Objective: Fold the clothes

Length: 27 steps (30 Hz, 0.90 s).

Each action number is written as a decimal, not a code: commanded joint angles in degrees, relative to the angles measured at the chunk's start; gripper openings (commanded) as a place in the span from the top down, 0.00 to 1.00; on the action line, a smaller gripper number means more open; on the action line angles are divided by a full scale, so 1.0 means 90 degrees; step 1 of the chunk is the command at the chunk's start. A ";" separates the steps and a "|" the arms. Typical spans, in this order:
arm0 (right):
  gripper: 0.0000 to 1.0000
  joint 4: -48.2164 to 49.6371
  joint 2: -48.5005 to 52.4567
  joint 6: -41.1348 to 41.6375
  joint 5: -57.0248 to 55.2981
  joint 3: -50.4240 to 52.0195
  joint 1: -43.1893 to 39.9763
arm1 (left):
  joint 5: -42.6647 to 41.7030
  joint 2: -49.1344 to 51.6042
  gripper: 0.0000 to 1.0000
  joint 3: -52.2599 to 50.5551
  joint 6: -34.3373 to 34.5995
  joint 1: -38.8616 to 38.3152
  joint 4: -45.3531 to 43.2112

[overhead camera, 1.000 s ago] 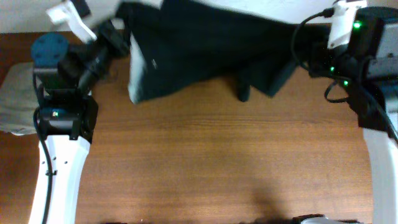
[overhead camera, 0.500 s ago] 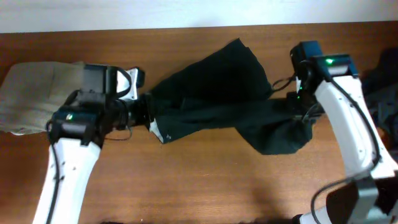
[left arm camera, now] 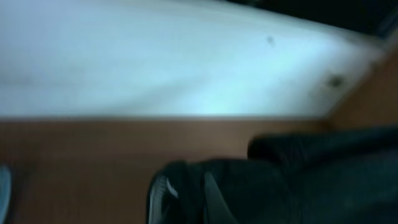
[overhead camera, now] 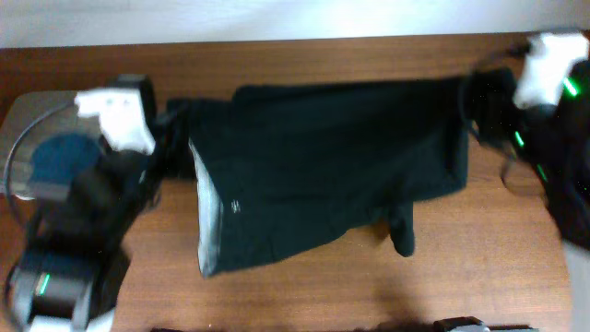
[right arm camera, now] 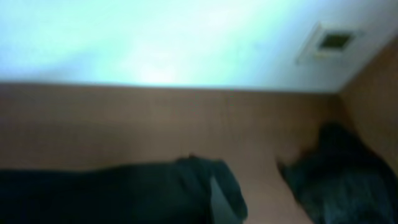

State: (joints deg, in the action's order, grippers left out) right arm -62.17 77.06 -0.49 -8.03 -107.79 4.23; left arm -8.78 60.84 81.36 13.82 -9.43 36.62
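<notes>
A large black garment [overhead camera: 332, 166] hangs spread between my two grippers, raised above the table. Its pale grey waistband lining [overhead camera: 210, 217] runs down the left edge, and a leg end [overhead camera: 401, 235] dangles at the lower right. My left gripper [overhead camera: 177, 124] is shut on the garment's upper left corner. My right gripper [overhead camera: 468, 97] is shut on its upper right corner. Both wrist views are blurred. The left wrist view shows the black fabric [left arm camera: 280, 180] bunched over the fingers. The right wrist view shows it [right arm camera: 124, 193] draped over the fingers.
A beige piece [overhead camera: 17, 115] lies at the table's left edge, mostly hidden behind my left arm. A dark pile of clothes [right arm camera: 342, 177] lies at the far right of the table. The white wall [overhead camera: 277, 18] runs behind the wooden table [overhead camera: 304, 295].
Both arms have moved apart. The black garment, bunched between them half a second ago, is now pulled wide with its waistband lining showing.
</notes>
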 commanded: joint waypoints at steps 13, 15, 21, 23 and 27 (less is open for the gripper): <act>0.01 0.0046 0.3084 -0.0228 0.0505 0.0061 -0.0347 | 0.0685 0.4529 0.01 0.0342 -0.0185 0.0857 0.0248; 0.01 -0.0379 0.3198 -0.1256 0.1649 0.0503 -0.0141 | 0.0566 0.4595 0.01 0.0333 -0.0015 0.0860 0.1367; 0.01 0.0865 0.3208 -0.1613 0.1627 0.2482 0.1409 | 0.0566 0.5693 0.01 0.0017 0.0318 0.0860 0.1758; 0.01 0.1632 0.3208 -0.1613 0.1535 0.2987 0.1851 | 0.0556 0.6283 0.05 0.0010 0.0325 0.0857 0.1948; 0.25 0.1851 0.3322 -0.1613 0.1467 0.3058 0.2072 | 0.0495 0.6618 0.04 -0.0085 0.0386 0.0860 0.2157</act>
State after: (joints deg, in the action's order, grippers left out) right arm -46.78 106.15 -15.00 5.67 -80.64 22.35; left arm -3.46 118.74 81.78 16.58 -1.85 55.96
